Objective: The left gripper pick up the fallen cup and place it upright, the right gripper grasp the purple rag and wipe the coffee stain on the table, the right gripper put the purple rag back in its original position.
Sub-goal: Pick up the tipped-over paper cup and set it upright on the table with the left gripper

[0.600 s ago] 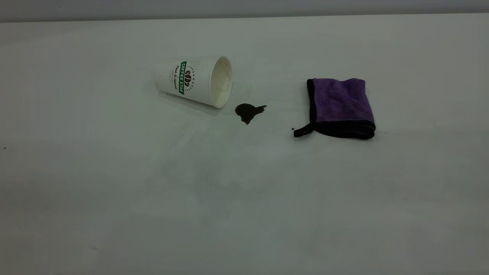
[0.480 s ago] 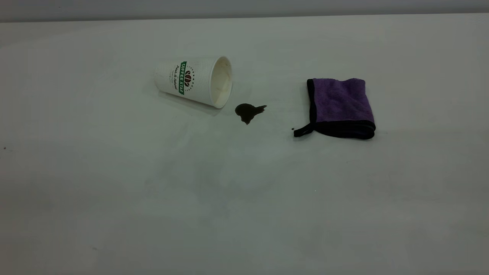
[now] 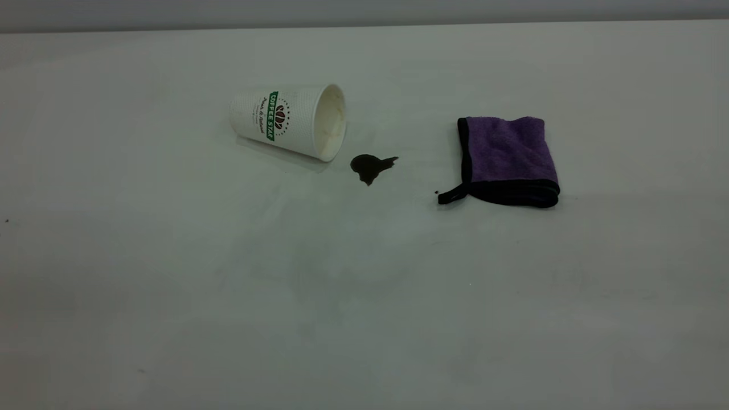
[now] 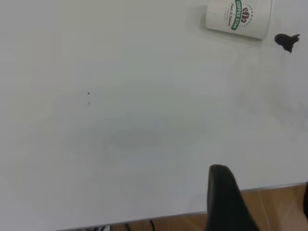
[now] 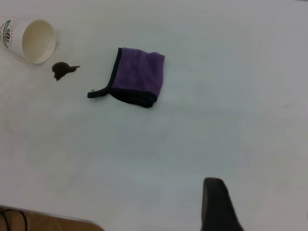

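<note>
The fallen cup (image 3: 287, 121) lies on its side on the table (image 3: 364, 296), mouth toward the coffee stain (image 3: 370, 166) just beside it. The purple rag (image 3: 508, 159) lies folded to the right of the stain. Neither gripper shows in the exterior view. In the left wrist view the left gripper (image 4: 264, 199) hovers at the table's near edge, far from the cup (image 4: 238, 18) and stain (image 4: 287, 41), its fingers (image 4: 225, 199) wide apart and empty. In the right wrist view the right gripper (image 5: 262, 204) shows one finger (image 5: 216, 204) only, far from the rag (image 5: 137, 77), holding nothing.
A tiny dark speck (image 3: 436, 192) lies by the rag's loop tab. The table's near edge and a wooden floor (image 4: 269, 211) show in the left wrist view.
</note>
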